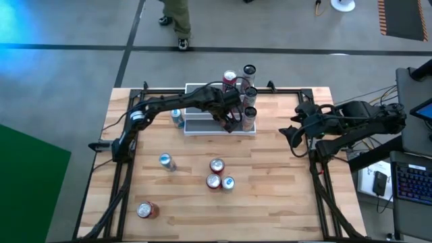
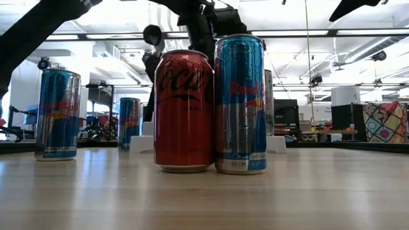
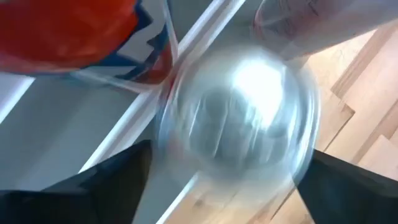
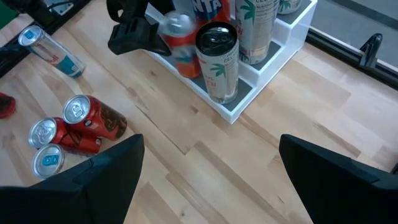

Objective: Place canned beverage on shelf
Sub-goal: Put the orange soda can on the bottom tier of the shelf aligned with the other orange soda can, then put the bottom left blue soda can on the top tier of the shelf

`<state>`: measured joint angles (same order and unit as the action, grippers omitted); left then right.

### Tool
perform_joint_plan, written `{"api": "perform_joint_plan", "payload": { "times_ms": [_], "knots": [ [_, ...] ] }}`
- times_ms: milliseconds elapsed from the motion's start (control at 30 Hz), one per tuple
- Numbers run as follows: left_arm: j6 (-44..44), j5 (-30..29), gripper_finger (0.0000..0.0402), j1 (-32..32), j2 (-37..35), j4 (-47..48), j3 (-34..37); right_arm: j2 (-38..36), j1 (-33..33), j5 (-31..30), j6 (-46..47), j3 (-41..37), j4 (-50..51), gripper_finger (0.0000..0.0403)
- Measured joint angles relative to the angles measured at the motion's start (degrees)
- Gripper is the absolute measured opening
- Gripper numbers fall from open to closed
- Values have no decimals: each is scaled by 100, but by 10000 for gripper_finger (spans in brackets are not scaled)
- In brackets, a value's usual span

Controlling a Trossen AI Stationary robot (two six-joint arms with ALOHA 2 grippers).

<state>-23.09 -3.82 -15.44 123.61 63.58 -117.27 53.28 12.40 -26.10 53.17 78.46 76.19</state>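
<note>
The white tiered shelf [image 1: 202,125] stands at the table's far middle, with several upright cans on its right half, among them a white can [image 4: 217,62] on the lowest step. My left gripper [image 1: 234,121] reaches over the shelf's lowest step and is open around an orange can [image 4: 180,53] just left of that white can. The left wrist view shows the can's silver top [image 3: 239,118], blurred, between the fingers. My right gripper [image 1: 293,135] hangs open and empty over the table's right side, right of the shelf. My left gripper has the orange can's upper end [image 4: 176,26] between its two fingers [image 3: 118,180], one on each side of the silver top. The fingers come from above, slanting in from the table's left. The can is upright at the lowest step; whether it rests there I cannot tell.
Loose cans lie around the table: a blue one [image 1: 177,116] left of the shelf, one [image 1: 166,162] at mid-left, three together [image 1: 217,175] in the middle and a red one [image 1: 146,210] near the front left. A person's legs [image 1: 177,20] show beyond the far edge.
</note>
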Motion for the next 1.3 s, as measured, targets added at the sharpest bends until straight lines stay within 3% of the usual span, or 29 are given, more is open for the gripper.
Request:
{"api": "perform_joint_plan", "payload": {
  "times_ms": [167,533,833,967,1100,1300],
  "knots": [
    [2,25,393,2,0,-14,2,4,0,4,0,-3,-3,363],
    [61,89,381,2,0,468,-333,4,2,8,22,-4,-5,363],
    [759,-542,382,141,-380,755,-1256,4,2,-102,93,-162,-92,363],
    [1006,-611,382,183,-631,750,-1331,2,0,-252,-94,-400,-668,363],
    [1123,-714,379,210,-1036,507,-1118,30,37,-116,-1001,-604,-2012,363],
    [1278,-773,354,265,-1986,-546,36,141,50,217,-2132,-756,-3696,363]
  ]
}}
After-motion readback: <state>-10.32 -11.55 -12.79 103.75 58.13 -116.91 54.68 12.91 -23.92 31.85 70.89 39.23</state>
